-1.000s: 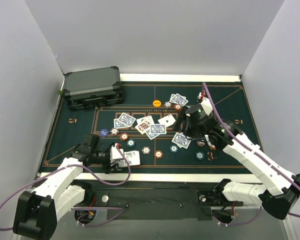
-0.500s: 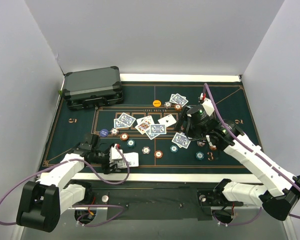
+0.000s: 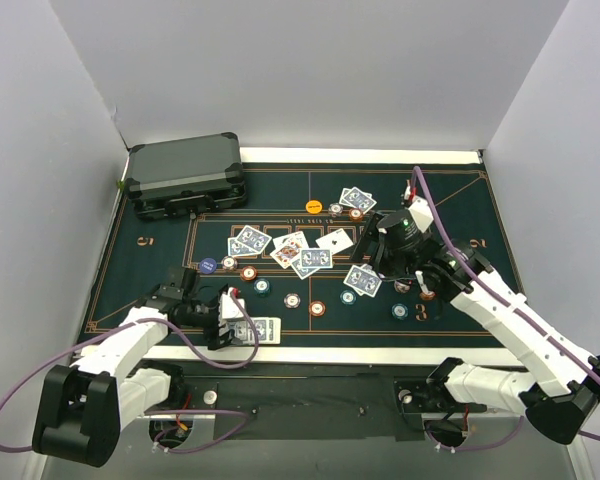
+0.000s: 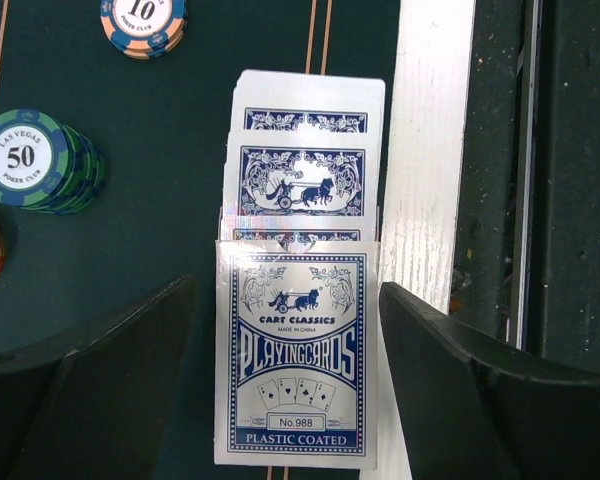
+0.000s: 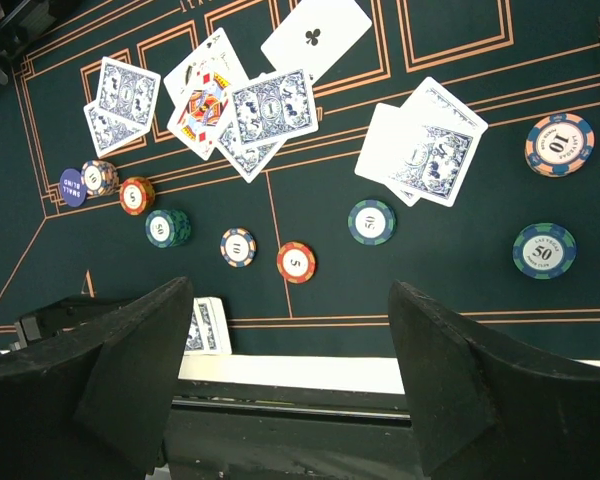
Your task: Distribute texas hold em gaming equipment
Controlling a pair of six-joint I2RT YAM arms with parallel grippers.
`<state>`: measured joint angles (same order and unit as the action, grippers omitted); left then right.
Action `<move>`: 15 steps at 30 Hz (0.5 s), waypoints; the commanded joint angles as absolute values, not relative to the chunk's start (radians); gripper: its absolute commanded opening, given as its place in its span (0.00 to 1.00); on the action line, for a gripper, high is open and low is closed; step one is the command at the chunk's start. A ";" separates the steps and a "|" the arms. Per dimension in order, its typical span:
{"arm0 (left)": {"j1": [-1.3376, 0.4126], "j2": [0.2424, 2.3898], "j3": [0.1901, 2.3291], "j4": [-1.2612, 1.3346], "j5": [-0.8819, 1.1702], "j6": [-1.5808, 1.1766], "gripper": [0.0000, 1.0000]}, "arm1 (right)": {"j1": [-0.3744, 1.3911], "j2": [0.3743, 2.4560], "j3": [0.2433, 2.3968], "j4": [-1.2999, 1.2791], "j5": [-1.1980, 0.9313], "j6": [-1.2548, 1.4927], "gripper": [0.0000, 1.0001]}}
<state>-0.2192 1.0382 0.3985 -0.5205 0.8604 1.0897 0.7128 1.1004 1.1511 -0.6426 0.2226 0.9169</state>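
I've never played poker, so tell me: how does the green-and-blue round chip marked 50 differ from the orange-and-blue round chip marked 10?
The green-and-blue chip marked 50 bears the higher number, the orange-and-blue chip marked 10 the lower. The 50's rim is green, the 10's orange. The 50 tops a stack of several chips; the 10's pile looks lower. Both are round, white-centred, flat on the dark green felt.

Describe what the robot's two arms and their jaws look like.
The left arm and right arm share one build: white rounded shells between black joints, on black bases. A purple cable runs along each. The jaws are plain matte black wedges, broad and flat-faced. No readable markings show.
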 commanded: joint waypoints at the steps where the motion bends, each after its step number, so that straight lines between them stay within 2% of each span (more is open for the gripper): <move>1: -0.212 1.011 0.469 -0.572 0.919 1.112 0.86 | 0.706 1.065 1.155 -0.684 0.242 0.928 0.74; 7: -0.213 0.956 0.564 -0.640 0.928 1.006 0.89 | 0.707 1.063 1.167 -0.706 0.245 0.916 0.77; 9: -0.212 0.927 0.609 -0.675 0.928 0.956 0.89 | 0.707 1.058 1.166 -0.710 0.244 0.908 0.80; 12: -0.212 0.893 0.682 -0.664 0.887 0.726 0.90 | 0.707 1.045 1.146 -0.722 0.250 0.902 0.90; 15: -0.212 0.908 0.762 -0.704 0.816 0.563 0.90 | 0.707 1.026 1.123 -0.729 0.252 0.897 0.95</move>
<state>-0.2188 0.9062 0.6514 -0.6556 0.8627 0.8215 0.7128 1.0679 1.1473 -0.6815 0.2237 0.9115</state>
